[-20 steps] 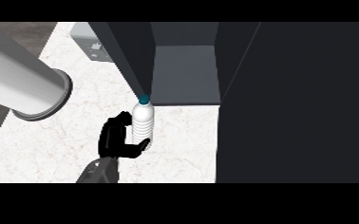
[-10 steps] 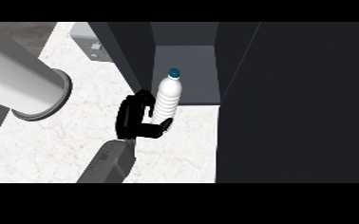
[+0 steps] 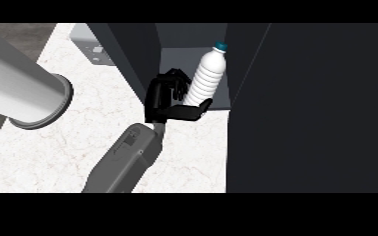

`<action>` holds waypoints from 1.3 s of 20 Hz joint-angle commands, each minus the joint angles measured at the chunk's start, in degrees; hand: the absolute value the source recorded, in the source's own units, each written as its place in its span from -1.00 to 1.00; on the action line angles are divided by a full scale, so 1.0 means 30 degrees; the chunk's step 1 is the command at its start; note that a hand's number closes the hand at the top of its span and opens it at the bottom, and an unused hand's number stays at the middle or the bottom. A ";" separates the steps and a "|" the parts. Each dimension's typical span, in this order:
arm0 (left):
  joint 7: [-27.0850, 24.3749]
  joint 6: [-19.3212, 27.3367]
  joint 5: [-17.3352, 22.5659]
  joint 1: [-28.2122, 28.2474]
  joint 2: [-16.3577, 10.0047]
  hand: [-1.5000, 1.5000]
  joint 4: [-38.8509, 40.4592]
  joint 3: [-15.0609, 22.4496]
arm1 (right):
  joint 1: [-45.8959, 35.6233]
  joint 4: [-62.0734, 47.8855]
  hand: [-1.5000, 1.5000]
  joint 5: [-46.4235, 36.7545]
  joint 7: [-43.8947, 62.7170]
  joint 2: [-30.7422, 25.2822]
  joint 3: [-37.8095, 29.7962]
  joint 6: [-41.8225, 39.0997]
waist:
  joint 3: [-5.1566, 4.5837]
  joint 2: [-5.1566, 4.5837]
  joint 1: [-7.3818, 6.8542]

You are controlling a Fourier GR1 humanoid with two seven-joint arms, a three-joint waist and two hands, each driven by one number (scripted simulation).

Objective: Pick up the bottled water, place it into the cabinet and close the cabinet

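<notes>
- Carrying the bottled water (image 3: 205, 80) into the cabinet (image 3: 193, 34) looks like the step in hand. The left hand (image 3: 167, 99) grasps the bottle low down, fingers and thumb curled round it. The bottle tilts, with its blue cap up and away from the hand.
- Immediately left of the hand is the cabinet's left side wall (image 3: 134, 60), close against the backs of the fingers. I would shift the hand rightward before pushing deeper, so the knuckles do not scrape it.
- Beyond the hand lies the shelf floor (image 3: 176, 60). Bring the bottle upright and seat its base flat there before letting go.
- Right of the bottle a tall dark panel (image 3: 303, 105), probably the open door, narrows the gap. The bottle must be fully inside before that door can swing shut.
- Far left of the hand looms a thick grey cylinder (image 3: 33, 92), an object standing on the counter. No right hand shows.
- Below and left of the hand is the marble counter (image 3: 81, 145).
- Beyond it, up and left of the hand, is a small grey fitting (image 3: 94, 52), well clear of the path.
</notes>
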State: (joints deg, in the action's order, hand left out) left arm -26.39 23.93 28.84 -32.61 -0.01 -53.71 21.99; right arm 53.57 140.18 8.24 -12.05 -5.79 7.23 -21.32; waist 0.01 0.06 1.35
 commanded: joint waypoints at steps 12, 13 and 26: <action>0.1423 0.2575 0.1246 -0.7359 0.0003 1.00 0.7892 -0.1022 | 0.0836 0.1304 -1.00 0.3064 -0.0106 -0.0581 -0.2049 -0.1299 | 0.0002 -0.0157 0.0702; 0.0580 0.2495 0.1008 -0.7103 0.0003 1.00 0.8317 -0.0464 | -0.0432 0.0451 -1.00 0.2787 0.0419 -0.0406 -0.2068 -0.0832 | -0.0003 -0.0211 0.0476; -0.0575 0.4655 0.0710 -0.9947 -0.0185 1.00 1.3979 -0.2961 | -0.0476 0.0979 -1.00 0.2728 0.0240 -0.0403 -0.1820 -0.1536 | -0.0045 -0.0607 0.1245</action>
State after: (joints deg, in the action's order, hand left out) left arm -26.33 36.50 30.27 -60.48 -0.81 -14.78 15.40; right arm 50.61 137.99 11.66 -13.73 -6.86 1.18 -25.59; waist -0.07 -1.44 4.47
